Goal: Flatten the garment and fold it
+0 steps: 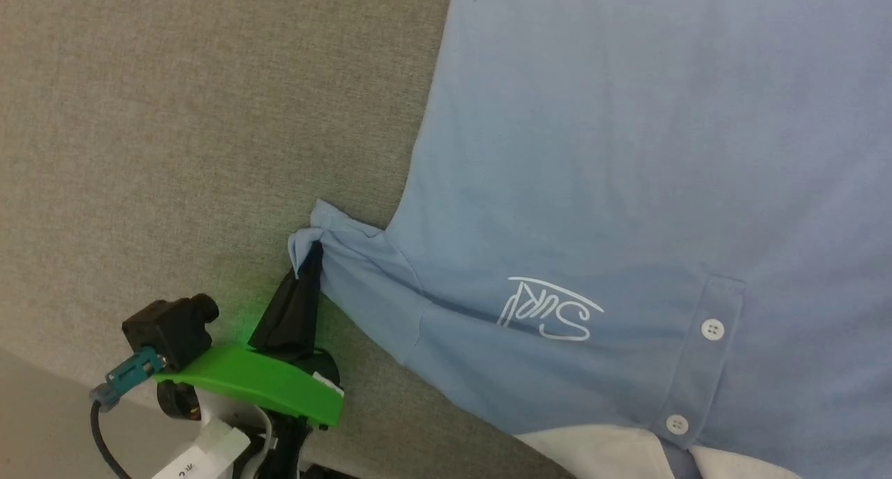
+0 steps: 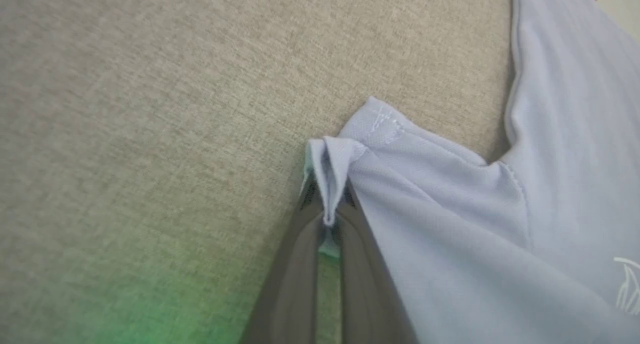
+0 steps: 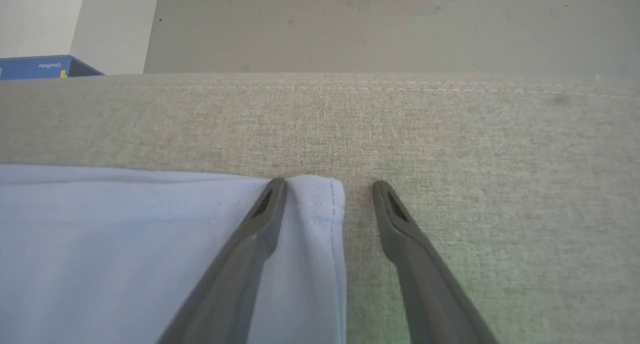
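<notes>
Head view: the garment point(image 1: 627, 151) is spread on a grey cloth surface point(image 1: 174, 116), the tip of its sleeve point(image 1: 369, 291) pinched by the left gripper point(image 1: 312, 256). Left wrist view: a bunched sleeve fold is clamped between the 2 fingers point(image 2: 295, 284). Right wrist view: the right gripper point(image 3: 328, 185) is held parted at a garment corner point(image 3: 320, 199), 1 finger lying on it. Flattening is judged in hand; a gentle outward sleeve pull is probably called for next.
</notes>
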You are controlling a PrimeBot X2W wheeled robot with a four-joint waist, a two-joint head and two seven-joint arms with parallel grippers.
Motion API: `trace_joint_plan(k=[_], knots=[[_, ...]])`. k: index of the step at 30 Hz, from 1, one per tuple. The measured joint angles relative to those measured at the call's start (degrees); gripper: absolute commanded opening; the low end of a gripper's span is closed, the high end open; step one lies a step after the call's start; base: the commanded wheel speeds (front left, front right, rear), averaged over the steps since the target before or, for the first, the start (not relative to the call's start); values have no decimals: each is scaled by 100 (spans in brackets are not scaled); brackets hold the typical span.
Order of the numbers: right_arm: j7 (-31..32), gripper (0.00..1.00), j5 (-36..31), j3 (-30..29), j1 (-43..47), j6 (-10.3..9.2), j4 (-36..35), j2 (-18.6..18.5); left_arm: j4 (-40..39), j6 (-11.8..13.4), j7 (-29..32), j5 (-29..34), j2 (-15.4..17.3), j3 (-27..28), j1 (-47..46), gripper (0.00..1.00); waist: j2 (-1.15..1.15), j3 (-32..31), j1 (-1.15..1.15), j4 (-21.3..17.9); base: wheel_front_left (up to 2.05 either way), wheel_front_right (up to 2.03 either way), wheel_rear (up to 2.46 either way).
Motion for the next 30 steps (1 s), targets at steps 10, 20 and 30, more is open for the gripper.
trace_joint_plan(k=[10, 20, 30], knots=[[-2569, 0, 101, -400, 1280, 0, -704, 474, 285, -3, -22, -48, -8, 29, -76, 0, 0, -312, 1, 47, 0, 0, 0], [-5020, 0, 575, -1049, 3802, 0, -1165, 1165, 479, 215, 387, -151, 321, 220, 575, 0, 0, -1365, 0, -211, 0, 0, 0], [-4009, 0, 558, -1541, 5714, 0, -1937, 2220, 200, 427, 682, -185, 583, 383, 1094, 0, -1, -2307, 0, -914, 0, 0, 0]])
